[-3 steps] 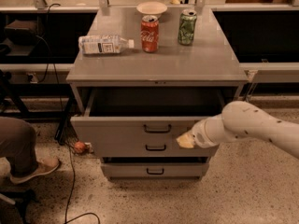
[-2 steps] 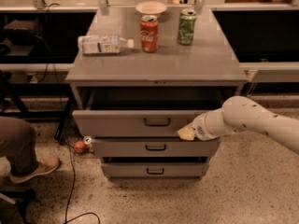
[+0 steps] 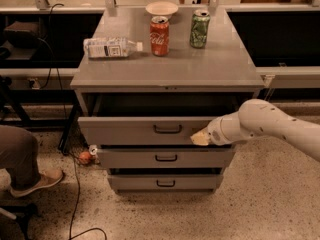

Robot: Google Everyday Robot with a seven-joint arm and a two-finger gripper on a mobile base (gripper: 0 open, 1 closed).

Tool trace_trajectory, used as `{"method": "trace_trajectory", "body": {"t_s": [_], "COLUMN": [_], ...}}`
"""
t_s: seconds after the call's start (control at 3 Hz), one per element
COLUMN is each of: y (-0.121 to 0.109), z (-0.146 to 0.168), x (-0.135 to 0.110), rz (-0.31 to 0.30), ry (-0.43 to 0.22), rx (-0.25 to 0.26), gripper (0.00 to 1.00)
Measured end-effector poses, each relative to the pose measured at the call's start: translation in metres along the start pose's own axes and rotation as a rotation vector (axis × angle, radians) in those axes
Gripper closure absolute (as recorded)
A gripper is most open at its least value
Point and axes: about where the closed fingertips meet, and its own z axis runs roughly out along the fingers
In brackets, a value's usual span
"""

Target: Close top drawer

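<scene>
The top drawer (image 3: pixel 130 130) stands pulled partway out of the grey bench (image 3: pixel 200 69), its flat front forward of the bench's edge with a dark gap behind it (the inside is too dark to see into). The gripper (image 3: pixel 200 138) has its pale tip at the right part of that drawer's front, seemingly touching it, to the right of the small black handle (image 3: pixel 167 129). It ends a white arm (image 3: pixel 270 126) that comes in from the drawer's right. The gripper is closed. Below the top drawer sit the middle drawer (image 3: pixel 130 158) and the bottom drawer (image 3: pixel 135 182). Above and behind the top drawer, on the bench, stand a red can (image 3: pixel 159 36) and a green can (image 3: pixel 200 29), with a plastic bottle (image 3: pixel 110 47) lying on its side to their left and a bowl (image 3: pixel 161 8) behind the red can
</scene>
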Motion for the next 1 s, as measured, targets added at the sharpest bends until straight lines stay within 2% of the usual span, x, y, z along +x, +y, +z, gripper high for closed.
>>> {"method": "trace_trajectory", "body": {"t_s": [1.0], "y": [-0.0092], "z": [0.0015], "x": [-0.0082], "rz": [-0.013], "ry": [-0.015], "rx": [0.003], "gripper": [1.0]}}
